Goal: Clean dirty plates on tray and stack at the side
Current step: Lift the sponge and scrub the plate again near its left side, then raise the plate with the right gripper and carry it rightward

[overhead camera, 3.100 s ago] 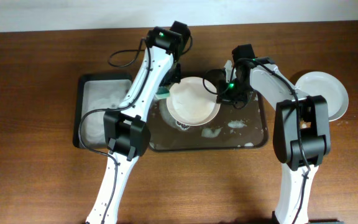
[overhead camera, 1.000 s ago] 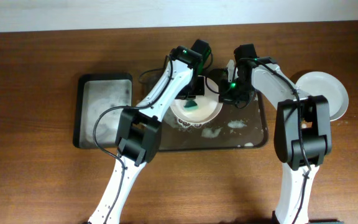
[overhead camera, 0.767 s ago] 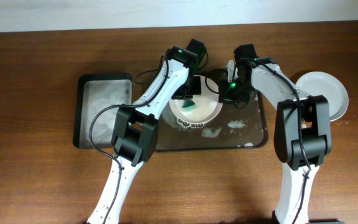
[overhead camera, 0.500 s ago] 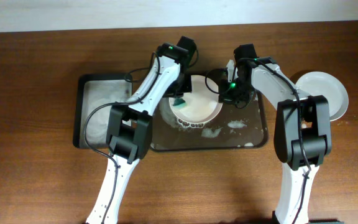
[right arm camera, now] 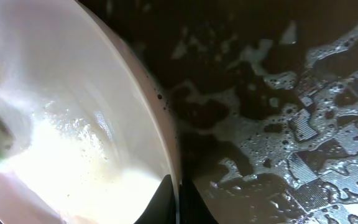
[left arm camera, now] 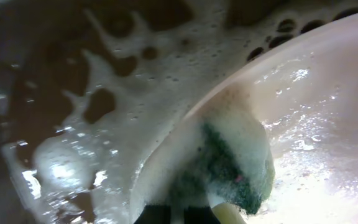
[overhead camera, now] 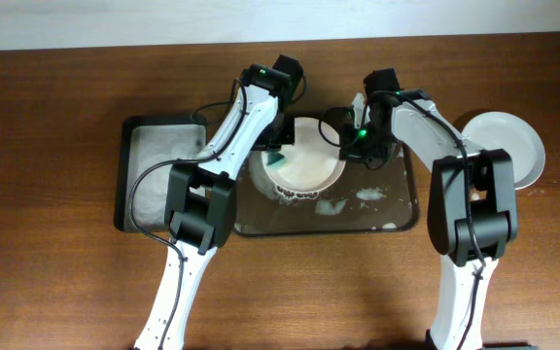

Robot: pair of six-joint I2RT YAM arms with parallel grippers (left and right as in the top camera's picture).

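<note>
A white plate [overhead camera: 307, 160] sits tilted over the dark grey tray [overhead camera: 397, 209], wet with suds. My right gripper [overhead camera: 348, 148] is shut on its right rim; the rim shows between the fingers in the right wrist view [right arm camera: 174, 199]. My left gripper [overhead camera: 278, 146] is shut on a green and yellow sponge [overhead camera: 277, 158] pressed on the plate's left inner edge. The foamy sponge [left arm camera: 232, 165] and the plate [left arm camera: 316, 118] fill the left wrist view. A row of soap bubbles shows along the held plate's front rim. A clean white plate [overhead camera: 508, 146] lies on the table at the right.
A smaller black tray [overhead camera: 134, 209] with foam stands at the left. Suds and water lie on the grey tray floor [right arm camera: 291, 130], also seen in the left wrist view [left arm camera: 73, 124]. Cables hang from both arms over the tray's back edge.
My left gripper has swept the sponge from the plate's middle leftward to its left edge. The right gripper has kept its hold on the rim.
</note>
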